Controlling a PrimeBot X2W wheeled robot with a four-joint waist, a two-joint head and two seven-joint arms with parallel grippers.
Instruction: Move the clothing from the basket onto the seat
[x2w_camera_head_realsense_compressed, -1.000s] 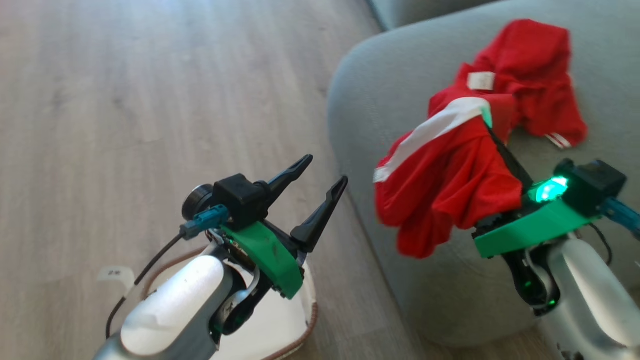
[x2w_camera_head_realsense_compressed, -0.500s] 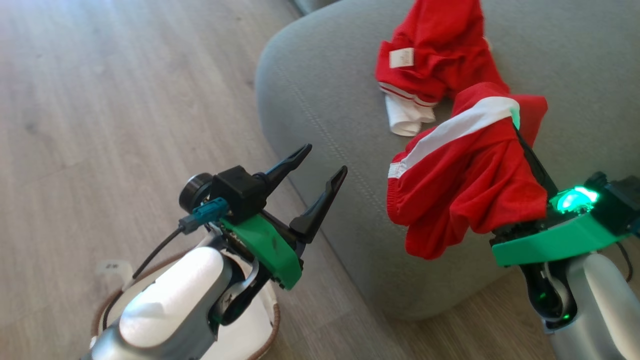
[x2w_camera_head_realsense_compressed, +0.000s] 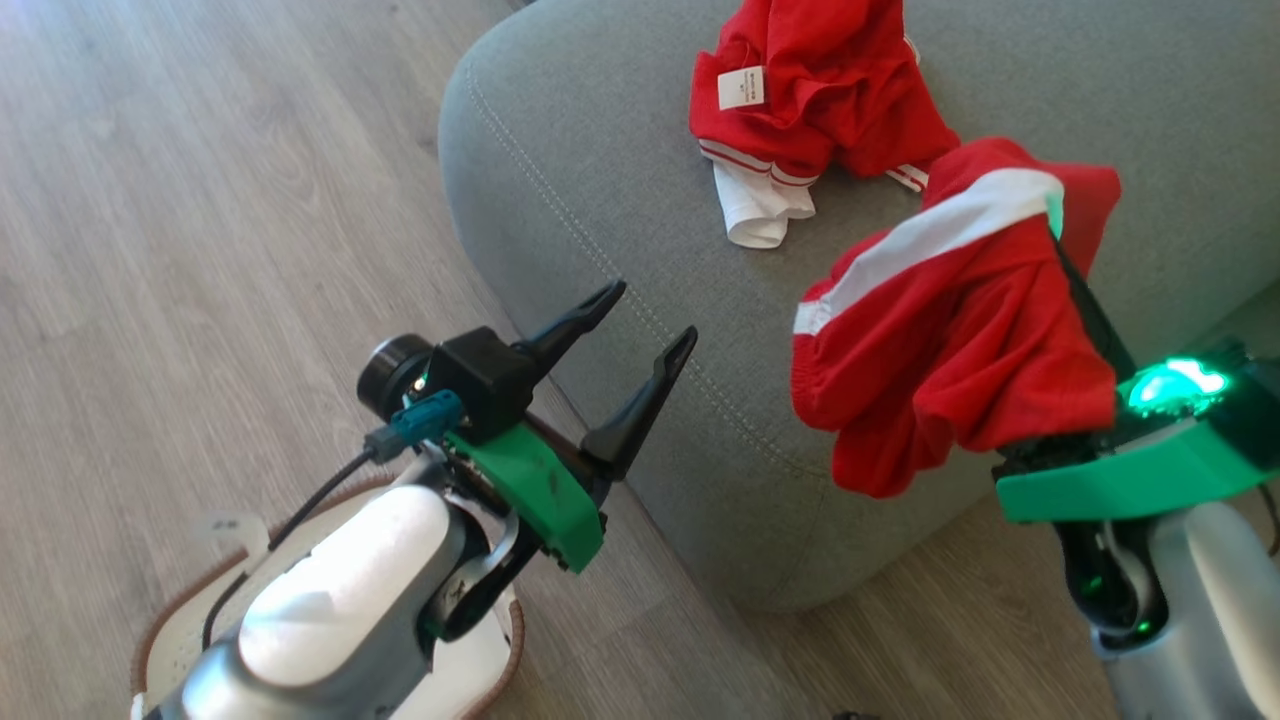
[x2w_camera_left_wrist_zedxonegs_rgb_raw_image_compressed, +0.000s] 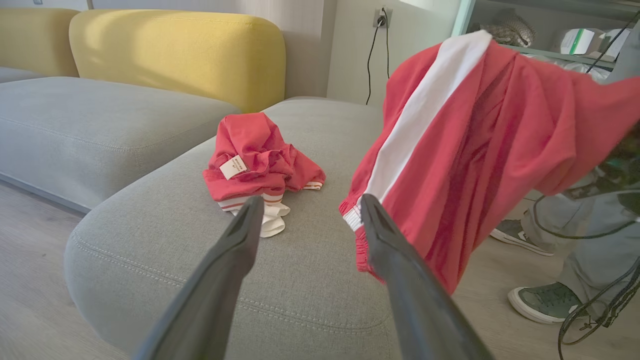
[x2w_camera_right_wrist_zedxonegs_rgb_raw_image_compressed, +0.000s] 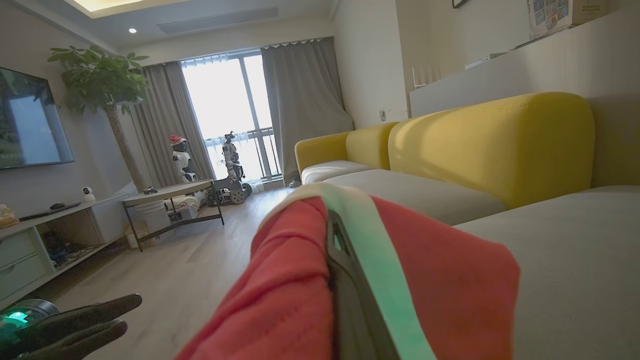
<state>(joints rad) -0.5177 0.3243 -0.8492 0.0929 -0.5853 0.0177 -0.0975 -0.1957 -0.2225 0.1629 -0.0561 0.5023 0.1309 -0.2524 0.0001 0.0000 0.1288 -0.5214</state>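
Head view: right hand (x2w_camera_head_realsense_compressed: 1060, 230), pinched shut on red garment (x2w_camera_head_realsense_compressed: 960, 340), holds it high to clear seat (x2w_camera_head_realsense_compressed: 620, 200) edge; left hand (x2w_camera_head_realsense_compressed: 651, 312) spread, empty.

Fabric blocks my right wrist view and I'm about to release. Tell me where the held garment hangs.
Observer: The held garment hangs from the shut right gripper over the seat's near edge, not lying on it.
Operator: Report the other one.
Observer: The tagged garment lies crumpled farther in on the seat.
Operator: Give me the basket.
Observer: The basket stands on the floor under the left arm.
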